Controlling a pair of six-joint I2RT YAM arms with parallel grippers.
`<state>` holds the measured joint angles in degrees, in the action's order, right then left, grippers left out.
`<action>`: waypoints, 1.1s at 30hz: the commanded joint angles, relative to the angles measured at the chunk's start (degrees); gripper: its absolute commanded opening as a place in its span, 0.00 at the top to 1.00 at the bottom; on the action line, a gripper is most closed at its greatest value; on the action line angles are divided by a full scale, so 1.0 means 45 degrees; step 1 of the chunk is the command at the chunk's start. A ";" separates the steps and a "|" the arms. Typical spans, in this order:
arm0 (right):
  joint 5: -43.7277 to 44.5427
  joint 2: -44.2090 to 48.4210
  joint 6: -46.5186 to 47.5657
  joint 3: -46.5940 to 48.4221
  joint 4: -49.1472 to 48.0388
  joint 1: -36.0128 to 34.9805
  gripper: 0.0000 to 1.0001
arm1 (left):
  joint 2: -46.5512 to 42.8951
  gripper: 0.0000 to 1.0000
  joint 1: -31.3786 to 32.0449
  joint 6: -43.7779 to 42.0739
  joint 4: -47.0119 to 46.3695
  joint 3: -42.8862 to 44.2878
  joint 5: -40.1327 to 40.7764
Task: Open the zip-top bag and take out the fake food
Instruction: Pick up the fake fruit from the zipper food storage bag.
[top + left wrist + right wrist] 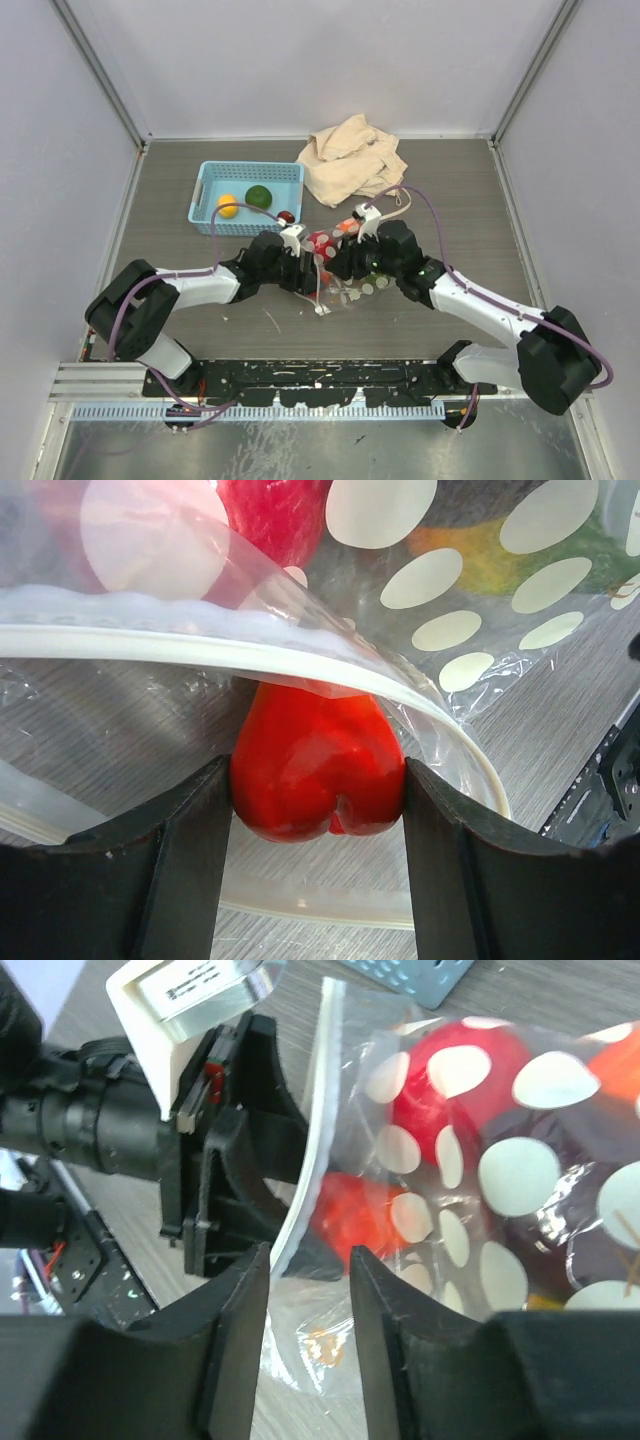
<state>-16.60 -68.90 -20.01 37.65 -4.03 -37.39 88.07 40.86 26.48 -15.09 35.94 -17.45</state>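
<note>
Inside the zip-top bag (470, 630), left gripper (318, 785) clamps red fake food (310, 735), unseen overhead; hold of right gripper (310, 1260) unclear.

Polka-dot zip-top bag (347, 287) open mid-table; red fake food (315, 765) at mouth.

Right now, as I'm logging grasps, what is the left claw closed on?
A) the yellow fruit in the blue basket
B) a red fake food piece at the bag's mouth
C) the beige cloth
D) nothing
B: the left wrist view shows the left claw pressing both sides of a glossy red fake food piece at the zip-top bag mouth.
</note>
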 commanded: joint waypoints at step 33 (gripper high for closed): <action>0.7276 -0.0911 -0.1916 -0.0058 0.0358 -0.5196 0.60 | 0.0294 0.67 -0.0262 0.0765 -0.1535 -0.0320 -0.1007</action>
<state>12.21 -73.19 -27.81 34.72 -1.89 -60.10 90.24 40.12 29.56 -19.38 35.05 -21.08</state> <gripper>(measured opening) 0.464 0.610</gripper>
